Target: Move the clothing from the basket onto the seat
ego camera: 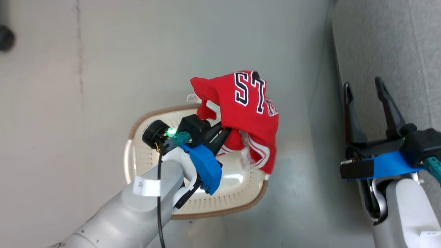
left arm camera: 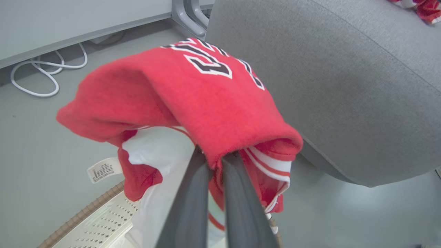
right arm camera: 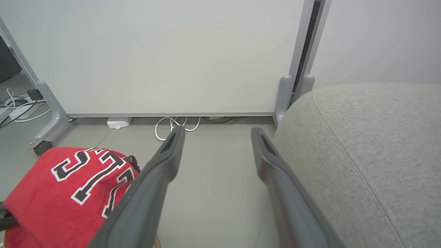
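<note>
L arm over basket [ego camera: 237, 206]: left gripper [ego camera: 225, 132] clamped tight on clothing [ego camera: 248, 113], a red bundle w/ white-edged black block letters, held above basket's far-right part, striped hem hanging by its right rim. Well right of basket, across grey floor [ego camera: 303, 193], right gripper [ego camera: 362, 82], fingers spread, nothing btwn them, by edge of seat [ego camera: 396, 44].

Pale grey forearms [ego camera: 137, 210] carry blue brackets [ego camera: 205, 168]. The left has a black cable [ego camera: 159, 206], a green light [ego camera: 170, 131] at its bracket's ten o'clock.
</note>
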